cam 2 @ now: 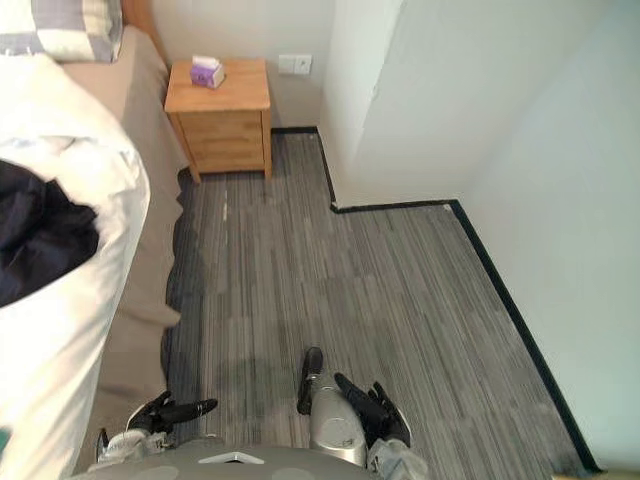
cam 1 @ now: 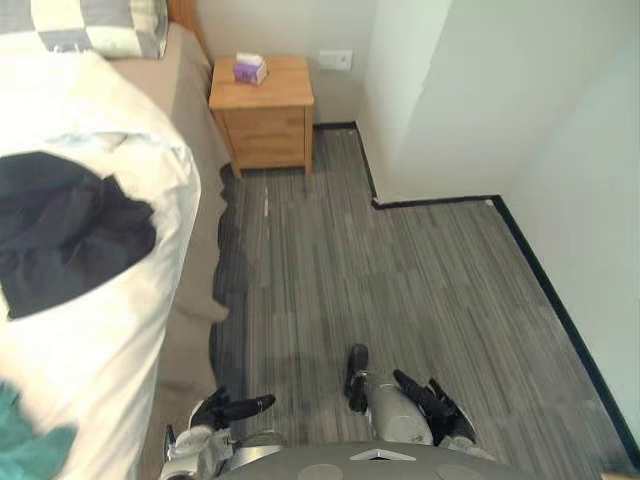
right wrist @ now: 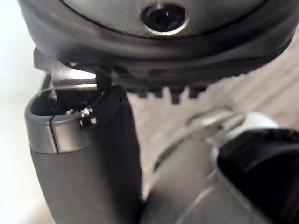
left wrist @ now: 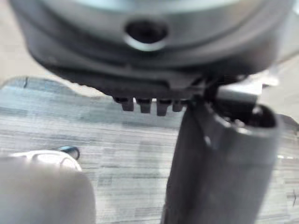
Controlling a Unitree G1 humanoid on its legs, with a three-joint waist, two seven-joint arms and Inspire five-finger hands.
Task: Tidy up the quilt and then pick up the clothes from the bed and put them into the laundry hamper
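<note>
Bed (cam 1: 185, 110) runs along the robot's left, white quilt (cam 1: 110, 330) heaped over it and hanging off the near edge. Dark clothes (cam 1: 65, 230) lie bunched on the quilt, and a teal garment (cam 1: 25, 445) sits at its near corner. Nightstand (cam 1: 265, 125) stands by the bed head with a small box (cam 1: 249, 68) on top. Checked pillow (cam 1: 100, 25) lies at the head. Left hand (cam 1: 225, 408) and right hand (cam 1: 435, 400) hang low over the floor (cam 1: 400, 270), fingers straight, holding nothing, well apart from the clothes.

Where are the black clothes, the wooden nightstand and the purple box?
black clothes (cam 1: 70, 230): left eye view, middle of the dark heap.
wooden nightstand (cam 1: 268, 128): left eye view, its drawer front.
purple box (cam 1: 249, 70): left eye view, its purple side.
</note>
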